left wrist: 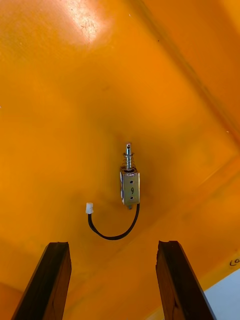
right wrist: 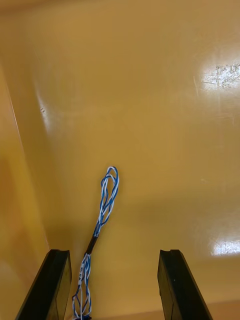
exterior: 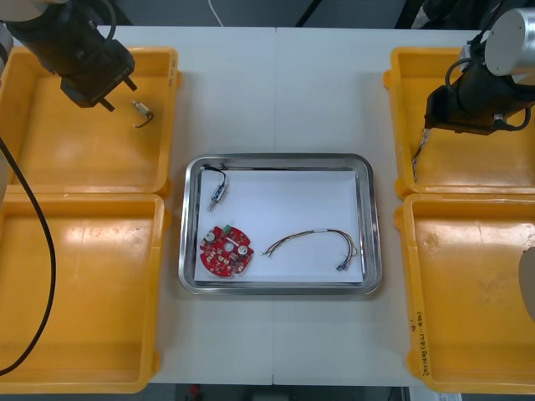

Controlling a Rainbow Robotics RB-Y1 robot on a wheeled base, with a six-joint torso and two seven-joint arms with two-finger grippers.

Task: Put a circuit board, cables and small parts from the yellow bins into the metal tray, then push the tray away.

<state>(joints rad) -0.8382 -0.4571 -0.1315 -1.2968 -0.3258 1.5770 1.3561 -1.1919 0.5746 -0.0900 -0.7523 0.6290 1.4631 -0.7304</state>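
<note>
Left hand (left wrist: pixel 112 245), right hand (right wrist: pixel 112 255): fingers (left wrist: pixel 52 280) apart

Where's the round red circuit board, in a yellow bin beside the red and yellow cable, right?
Wrong place. The round red circuit board lies in the metal tray, beside the red and yellow cable; the front view shows it.

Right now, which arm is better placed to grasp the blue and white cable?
Right. The right tool hangs open over the far right bin, the cable between its fingers. The left tool is over the far left bin.
</note>
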